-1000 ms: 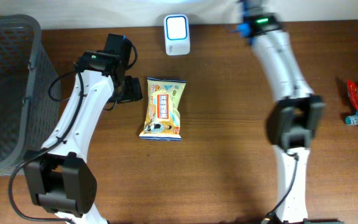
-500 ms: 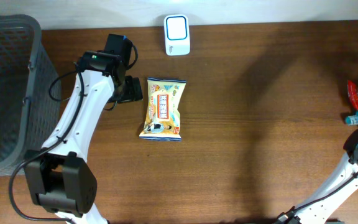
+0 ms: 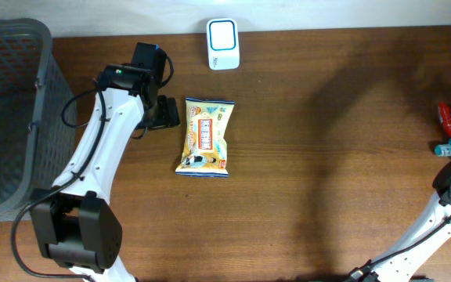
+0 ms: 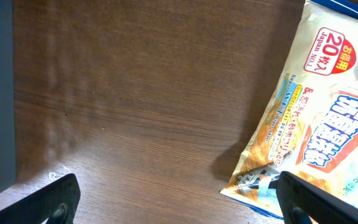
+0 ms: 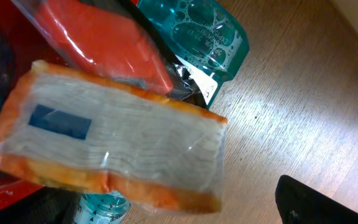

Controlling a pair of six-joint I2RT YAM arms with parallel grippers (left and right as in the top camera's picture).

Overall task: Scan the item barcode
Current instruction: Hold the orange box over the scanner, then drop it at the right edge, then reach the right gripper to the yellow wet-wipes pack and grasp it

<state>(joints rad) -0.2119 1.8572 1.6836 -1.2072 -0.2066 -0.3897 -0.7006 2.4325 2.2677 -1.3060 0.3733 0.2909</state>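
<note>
Reaching for snack bag (image 3: 203, 137), left end effector (image 4: 179, 196) and right end effector (image 5: 179, 205) both gaping empty | next: gripping, showing barcode to scanner (image 3: 223, 44)

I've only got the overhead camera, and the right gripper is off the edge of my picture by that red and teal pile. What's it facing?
Observer: The right gripper faces a clear orange-edged packet, which lies on a red packet and a teal bottle.
Operator: Is it gripping that packet?
Observer: No, its jaws look open.
Operator: And the left gripper?
Observer: The left gripper is open too, nothing gripped; the snack bag lies flat just ahead of it.
</note>
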